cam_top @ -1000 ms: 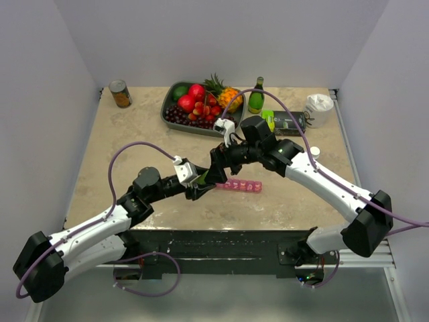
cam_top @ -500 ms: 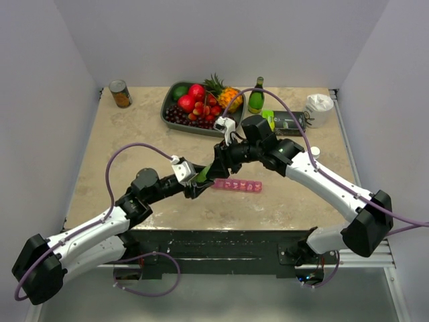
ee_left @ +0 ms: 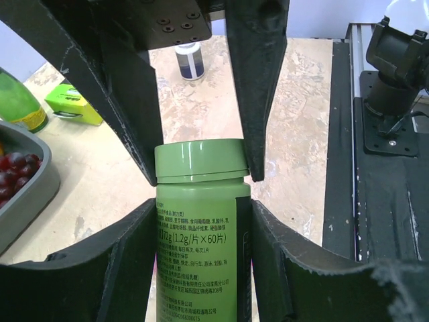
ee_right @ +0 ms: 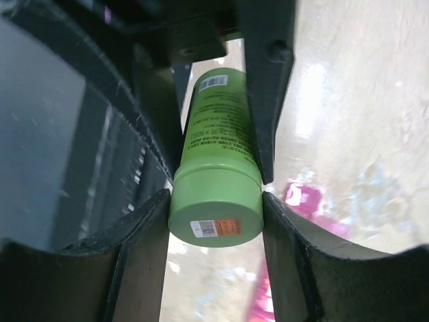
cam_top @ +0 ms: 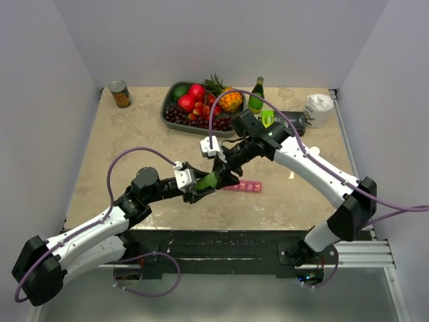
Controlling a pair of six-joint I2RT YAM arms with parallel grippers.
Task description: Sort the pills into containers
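Left hand [ee_left: 201, 218] holds green bottle [ee_left: 198, 268]; right hand [ee_right: 214, 201] (opposed) clamps cap [ee_left: 201, 159].

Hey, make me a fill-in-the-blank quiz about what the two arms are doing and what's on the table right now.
1. The bottle held by the left end effector is ___ in colour.
2. The right end effector clamps the bottle's ___.
3. The pill organizer is ___ in colour.
4. The grey tray holds ___.

Missing words: green; cap; pink; fruit.
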